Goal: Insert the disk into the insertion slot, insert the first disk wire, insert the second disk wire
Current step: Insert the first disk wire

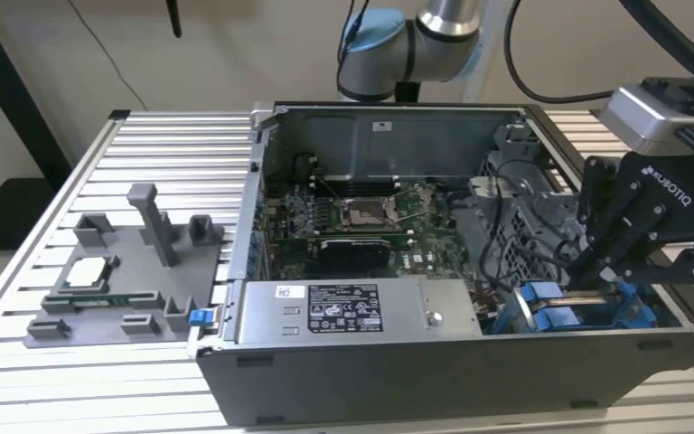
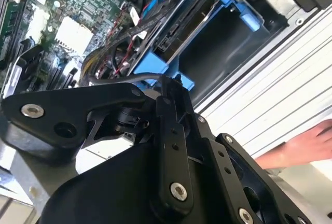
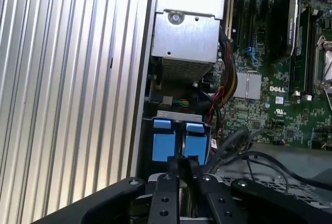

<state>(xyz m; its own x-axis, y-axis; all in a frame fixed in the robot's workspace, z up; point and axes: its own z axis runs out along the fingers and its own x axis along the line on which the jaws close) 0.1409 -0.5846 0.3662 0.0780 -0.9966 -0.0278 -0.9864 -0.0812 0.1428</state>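
In the cage at the case's front corner, exterior view's right, with gripper (image 1: pixel 598 278) clenched on wire (image 2: pixel 122 75) (plug end, by the look of it): square the plug to the socket on disk (image 2: pixel 171 32), push straight in, no twisting, no snagging on neighbouring cables. Seated already in slot (image 3: pixel 179 116), standing on edge rather than flat, blue carrier end toward the case's open side, long axis apparently running down into the cage.
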